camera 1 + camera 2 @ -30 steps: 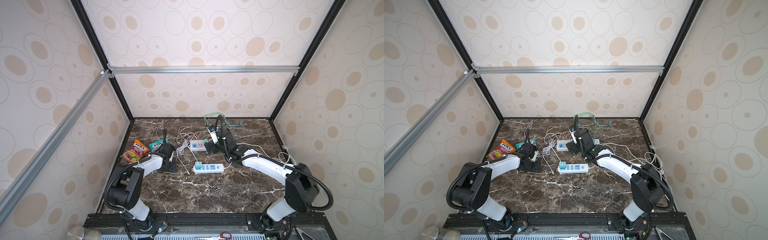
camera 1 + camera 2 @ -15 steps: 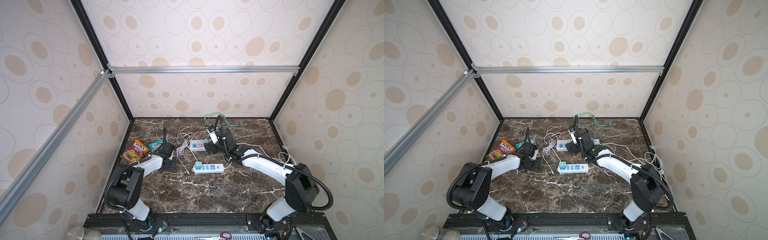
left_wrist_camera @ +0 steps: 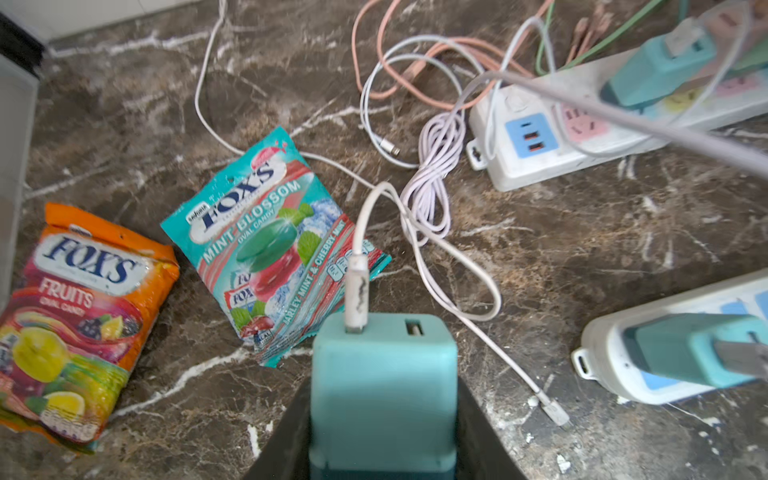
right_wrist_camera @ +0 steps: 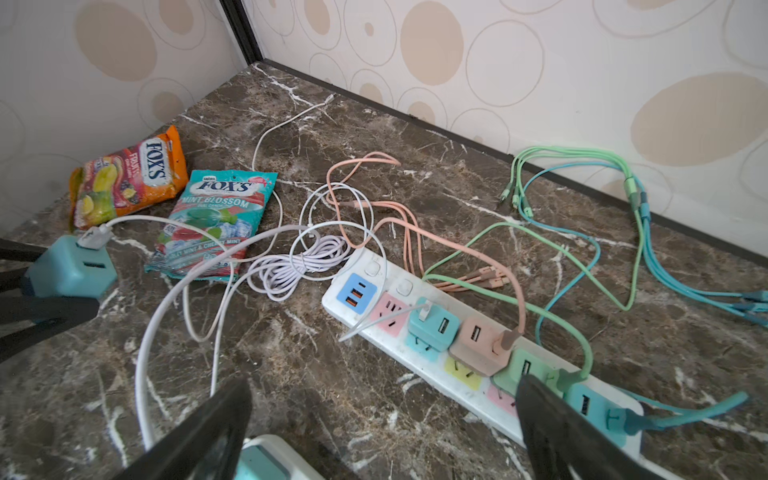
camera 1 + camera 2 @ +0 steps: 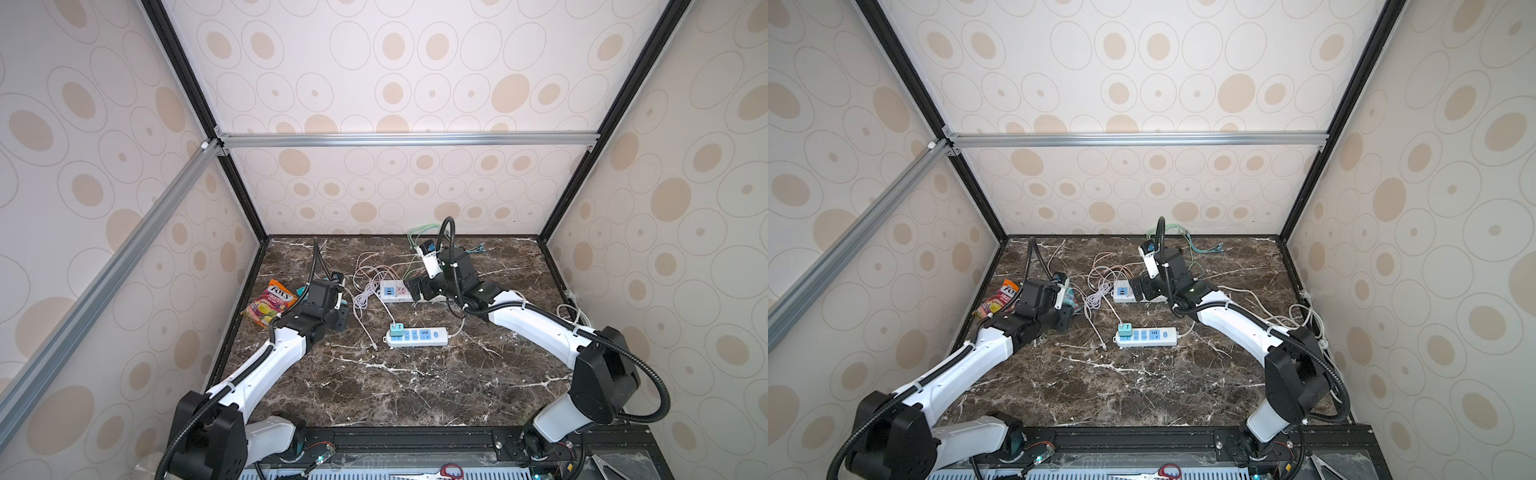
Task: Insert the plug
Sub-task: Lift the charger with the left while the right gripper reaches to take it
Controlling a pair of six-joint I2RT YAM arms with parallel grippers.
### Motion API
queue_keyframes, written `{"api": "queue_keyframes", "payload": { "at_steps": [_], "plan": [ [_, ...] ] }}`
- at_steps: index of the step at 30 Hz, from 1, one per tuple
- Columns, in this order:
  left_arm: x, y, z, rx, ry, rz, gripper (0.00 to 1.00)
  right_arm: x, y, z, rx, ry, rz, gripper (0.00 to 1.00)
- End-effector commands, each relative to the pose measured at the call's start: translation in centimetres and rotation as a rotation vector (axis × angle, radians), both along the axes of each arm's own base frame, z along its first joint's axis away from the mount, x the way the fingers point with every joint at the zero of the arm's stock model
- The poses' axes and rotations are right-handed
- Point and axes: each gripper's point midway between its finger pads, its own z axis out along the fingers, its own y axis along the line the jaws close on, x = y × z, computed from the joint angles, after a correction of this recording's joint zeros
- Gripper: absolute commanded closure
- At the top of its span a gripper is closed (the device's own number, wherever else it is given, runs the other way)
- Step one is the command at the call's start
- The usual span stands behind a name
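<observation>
Left gripper [image 3: 380,440] is clenching the teal plug [image 3: 382,374] by its sides, near 2 candy bags [image 3: 270,232], probably so it can be pushed in. Right gripper [image 4: 382,424] is hanging released above the long power strip [image 4: 419,365].

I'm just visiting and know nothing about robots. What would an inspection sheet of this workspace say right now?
Surface: dark marble tabletop.
Job's things: teal charger; long power strip holding four chargers; short power strip holding one.
Clutter: orange candy bag, teal candy bag.
Grippers: left gripper shut on the teal charger; right gripper open, empty, over the long power strip.
Cables: white cable plugged into the teal charger; lilac coil; pink cable, green cable, blue cable sprawled.
Surroundings: patterned walls, aluminium frame, scissors at the front edge.
</observation>
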Motion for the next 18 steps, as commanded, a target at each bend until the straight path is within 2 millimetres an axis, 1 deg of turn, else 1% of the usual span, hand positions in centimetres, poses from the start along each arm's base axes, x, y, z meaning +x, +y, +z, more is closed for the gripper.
{"api": "queue_keyframes", "payload": {
  "at_steps": [1, 3, 4, 6, 8, 10, 12, 14, 16, 18],
  "plan": [
    [-0.2, -1.5, 3.3, 0.027, -0.134, -0.111, 1.00, -1.5, 1.2, 1.9, 0.102, 0.095, 0.079, 0.00],
    [-0.5, -2.3, 4.8, 0.027, -0.203, -0.163, 1.00, -2.4, 2.2, 2.1, 0.118, 0.158, 0.140, 0.01],
    [-0.7, -2.5, 5.5, 0.027, -0.238, -0.183, 1.00, -3.0, 2.8, 1.8, 0.123, 0.206, 0.173, 0.02],
    [-0.8, -3.0, 6.9, 0.014, -0.298, -0.207, 1.00, -4.0, 3.9, 2.1, 0.154, 0.273, 0.245, 0.04],
    [-0.9, -3.9, 8.2, -0.008, -0.353, -0.251, 1.00, -5.1, 5.2, 2.6, 0.208, 0.327, 0.324, 0.08],
    [-0.9, -4.5, 9.1, -0.004, -0.401, -0.281, 1.00, -5.7, 6.0, 3.0, 0.254, 0.366, 0.357, 0.12],
    [-0.9, -5.1, 9.5, 0.018, -0.437, -0.312, 1.00, -6.7, 7.0, 3.7, 0.299, 0.409, 0.417, 0.15],
    [-0.8, -6.0, 9.7, 0.053, -0.469, -0.355, 1.00, -8.1, 8.2, 4.5, 0.343, 0.448, 0.497, 0.21],
    [-0.9, -6.9, 9.6, 0.099, -0.499, -0.411, 1.00, -9.0, 9.2, 4.7, 0.364, 0.476, 0.543, 0.29],
    [-1.2, -7.9, 9.5, 0.141, -0.544, -0.490, 1.00, -9.6, 10.1, 4.7, 0.369, 0.499, 0.570, 0.32]
  ]
}}
